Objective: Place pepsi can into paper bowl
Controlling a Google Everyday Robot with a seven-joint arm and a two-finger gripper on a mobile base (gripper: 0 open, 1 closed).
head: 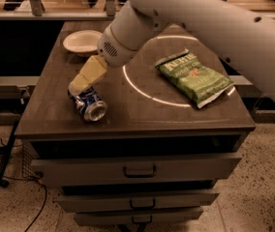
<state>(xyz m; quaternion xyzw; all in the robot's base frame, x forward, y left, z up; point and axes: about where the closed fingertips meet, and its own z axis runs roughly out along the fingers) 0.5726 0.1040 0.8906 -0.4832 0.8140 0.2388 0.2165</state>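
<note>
I am watching the cream gripper (pixel 81 82) hanging at the far end of the pepsi can (pixel 90 105) — grip state I cannot tell. The glossy blue cylinder is lying sideways near the wooden table's (pixel 142 117) front-left, silver end pointing front-right — the matte round paper bowl (pixel 81 41) is sitting back-left.

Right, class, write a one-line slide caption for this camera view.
Robot gripper poised at the pepsi can lying on its side, paper bowl behind, green chip bag nearby.
</note>
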